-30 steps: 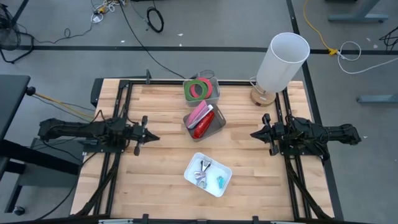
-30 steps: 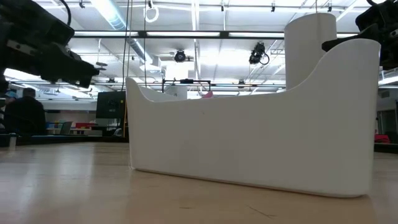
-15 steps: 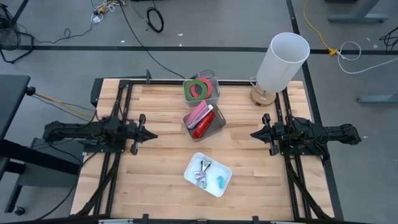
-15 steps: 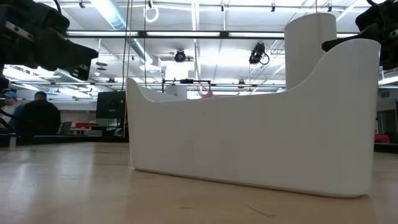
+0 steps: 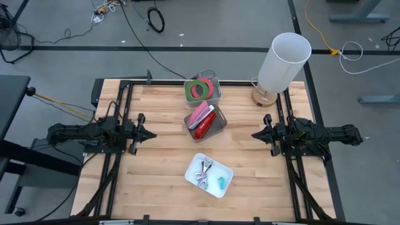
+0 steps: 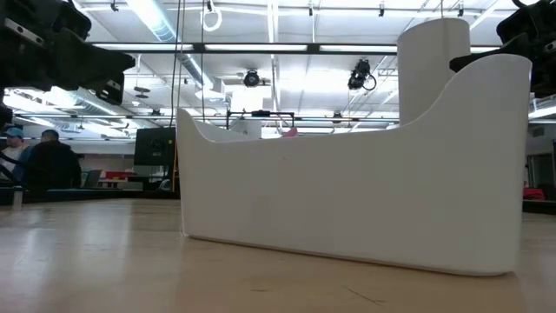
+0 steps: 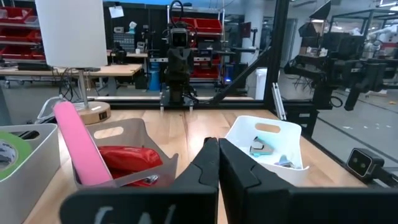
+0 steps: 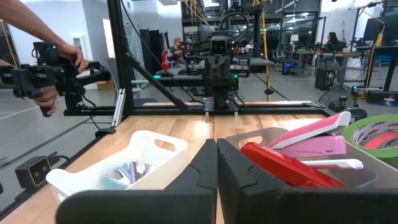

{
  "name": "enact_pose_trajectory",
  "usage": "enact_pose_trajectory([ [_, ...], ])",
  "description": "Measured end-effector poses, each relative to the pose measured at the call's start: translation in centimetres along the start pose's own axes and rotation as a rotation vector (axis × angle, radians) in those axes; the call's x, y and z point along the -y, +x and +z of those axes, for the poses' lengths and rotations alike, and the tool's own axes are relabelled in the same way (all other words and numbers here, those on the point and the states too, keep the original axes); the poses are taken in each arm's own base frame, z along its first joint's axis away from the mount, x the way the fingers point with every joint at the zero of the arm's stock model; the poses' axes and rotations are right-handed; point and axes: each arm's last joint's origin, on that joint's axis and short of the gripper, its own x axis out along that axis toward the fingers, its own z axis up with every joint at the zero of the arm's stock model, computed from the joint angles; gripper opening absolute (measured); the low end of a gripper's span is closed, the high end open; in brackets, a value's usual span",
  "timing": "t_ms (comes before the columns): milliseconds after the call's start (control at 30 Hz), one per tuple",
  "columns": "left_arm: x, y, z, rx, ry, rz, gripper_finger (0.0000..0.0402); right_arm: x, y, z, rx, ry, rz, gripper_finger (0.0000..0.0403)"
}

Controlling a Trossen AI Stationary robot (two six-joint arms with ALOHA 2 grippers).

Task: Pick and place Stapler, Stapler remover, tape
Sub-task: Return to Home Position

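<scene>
Green and red-pink tape rolls [image 5: 199,89] lie in a grey bin at the table's far middle. In front of it a second grey bin holds a pink stapler [image 5: 200,113] and a red stapler [image 5: 204,127]. Nearer, a white bin [image 5: 215,187] holds staple removers [image 5: 204,172]. My left gripper [image 5: 152,134] hovers shut at the table's left side, pointing level toward the bins. My right gripper [image 5: 254,134] hovers shut at the right side, facing it. Both hold nothing. The left wrist view shows the pink stapler [image 7: 78,146] leaning on its bin's wall.
A white-shaded lamp [image 5: 284,62] stands at the table's far right corner. Bare wood lies between each gripper and the bins. In the low view the white bin [image 6: 347,200] fills the middle. A person's hands [image 8: 43,37] hold a device in the room beyond the table.
My left gripper has drawn back a little toward the table's left edge and risen slightly, staying shut. My right gripper and the bins have kept still.
</scene>
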Motion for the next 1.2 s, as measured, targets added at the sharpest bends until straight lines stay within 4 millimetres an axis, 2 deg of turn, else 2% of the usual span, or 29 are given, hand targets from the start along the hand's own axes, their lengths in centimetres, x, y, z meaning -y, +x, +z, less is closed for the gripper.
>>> enact_pose_trajectory([
  [267,-0.01,0.07,-0.05,-0.006,-0.052,0.0,0.0002,0.0,0.0,-0.01,0.0,0.0,0.0,0.0002],
  [1200,0.01,0.08,0.26,0.029,-0.049,-0.003,0.0003,0.0,0.0,0.0,0.0,0.0,0.0,0.0002],
])
